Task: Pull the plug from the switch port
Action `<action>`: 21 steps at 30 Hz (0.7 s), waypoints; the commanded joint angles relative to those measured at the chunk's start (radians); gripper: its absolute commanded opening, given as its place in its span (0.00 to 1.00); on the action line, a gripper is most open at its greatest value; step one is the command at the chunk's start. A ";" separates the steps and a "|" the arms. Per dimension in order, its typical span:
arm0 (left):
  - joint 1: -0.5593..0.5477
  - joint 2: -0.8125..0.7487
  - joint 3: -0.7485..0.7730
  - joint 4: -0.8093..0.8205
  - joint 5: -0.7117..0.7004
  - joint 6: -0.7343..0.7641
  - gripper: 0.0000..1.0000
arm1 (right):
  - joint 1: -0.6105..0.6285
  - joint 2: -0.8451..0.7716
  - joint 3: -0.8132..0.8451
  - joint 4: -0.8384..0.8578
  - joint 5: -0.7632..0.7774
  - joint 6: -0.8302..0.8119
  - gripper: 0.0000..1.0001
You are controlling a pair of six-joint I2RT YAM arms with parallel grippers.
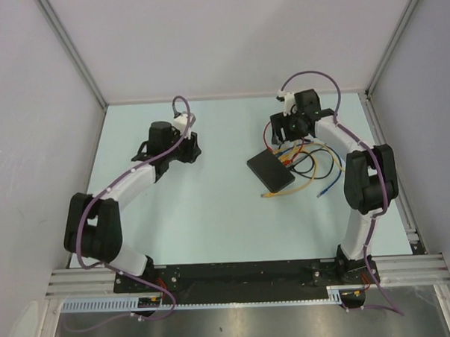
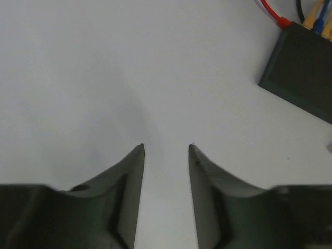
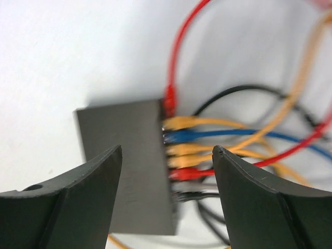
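Left claw [image 2: 166, 146]: you see it half open, empty; switch [image 2: 301, 67] ahead-right
Right claw [image 3: 167, 149]: wide, empty; plugs [image 3: 179, 137] below its gap

A robotics laboratory test cell is shown. A pale table [image 1: 212, 214] is enclosed on its far side and both flanks by plain white panels [image 1: 226, 34] held in aluminium posts [image 1: 72, 52]. A left arm [image 1: 132, 184] and a right arm [image 1: 367, 179] are bolted to a black base plate [image 1: 245, 276] at the table's near edge, where aluminium rails [image 1: 73, 279] and a slotted cable duct [image 1: 96, 303] are fitted. A switch [image 1: 270, 170] trailing coloured cables [image 1: 307, 165] is laid on the table's right half
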 commanded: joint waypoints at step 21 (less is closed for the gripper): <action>-0.108 0.435 0.369 -0.292 0.426 0.217 0.00 | -0.144 0.237 0.080 -0.006 -0.004 -0.152 0.85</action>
